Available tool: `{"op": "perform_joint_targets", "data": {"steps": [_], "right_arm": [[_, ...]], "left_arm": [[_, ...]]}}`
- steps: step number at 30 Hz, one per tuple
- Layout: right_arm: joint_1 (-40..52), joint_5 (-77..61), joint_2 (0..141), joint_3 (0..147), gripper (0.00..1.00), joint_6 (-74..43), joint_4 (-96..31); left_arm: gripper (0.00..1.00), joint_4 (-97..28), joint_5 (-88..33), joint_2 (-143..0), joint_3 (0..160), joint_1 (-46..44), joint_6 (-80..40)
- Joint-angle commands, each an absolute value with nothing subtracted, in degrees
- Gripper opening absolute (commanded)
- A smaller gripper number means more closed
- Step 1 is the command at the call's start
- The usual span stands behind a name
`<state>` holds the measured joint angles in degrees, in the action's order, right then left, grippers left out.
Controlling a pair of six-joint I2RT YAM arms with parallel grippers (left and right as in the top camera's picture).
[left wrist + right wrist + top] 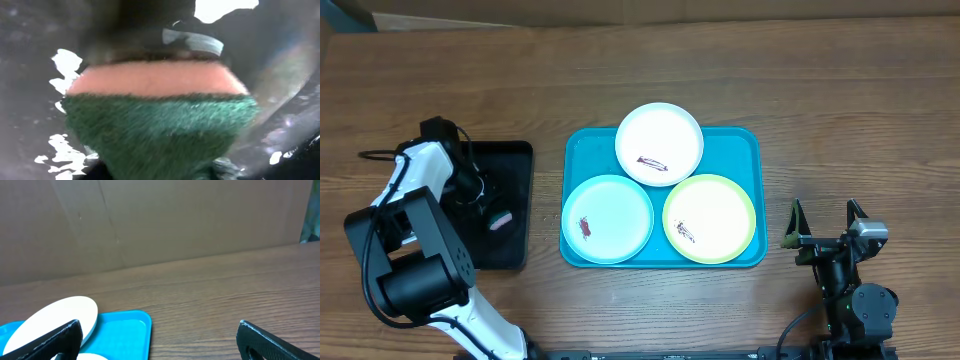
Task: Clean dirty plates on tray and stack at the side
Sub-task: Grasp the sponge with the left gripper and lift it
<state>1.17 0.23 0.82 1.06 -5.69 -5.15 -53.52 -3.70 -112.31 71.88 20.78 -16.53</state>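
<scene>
Jaws of right gripper (825,228) spread wide, nothing between, lower right above bench (840,80). Left gripper (488,205) over black tray (515,160), left of frame; pink-green sponge (155,82) fills its view, jaws' grip on it: cannot tell. White plate (660,135), light blue plate (615,205), yellow-green plate (715,205), each smeared, on turquoise tray (745,145), centre.

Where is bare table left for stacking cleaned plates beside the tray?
Bare wood runs behind the tray and across the right side beyond the right gripper. Crowded: the tray, filled by three plates; the narrow strip between it and the black tray.
</scene>
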Motion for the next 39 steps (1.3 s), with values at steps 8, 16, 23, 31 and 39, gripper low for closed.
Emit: {"op": "perform_joint_targets", "data": {"steps": [8, 16, 23, 31, 39], "right_arm": [[1.0, 0.1, 0.3, 0.5, 1.0, -5.3, -4.8], [1.0, 0.1, 0.3, 0.5, 1.0, -5.3, -4.8], [1.0, 0.1, 0.3, 0.5, 1.0, -5.3, -4.8], [1.0, 0.1, 0.3, 0.5, 1.0, -5.3, -4.8], [1.0, 0.1, 0.3, 0.5, 1.0, -5.3, -4.8]], "left_arm": [[0.99, -51.7, 0.6, -114.8, 71.5, 21.0, -16.7], [0.59, -51.7, 0.6, -114.8, 71.5, 21.0, -16.7], [0.3, -51.8, 0.4, -114.8, 71.5, 21.0, -16.7], [0.04, -54.6, 0.6, -114.5, 75.1, 21.1, -16.7], [0.04, -68.7, 0.3, -113.0, 91.2, 21.1, -16.9]]}}
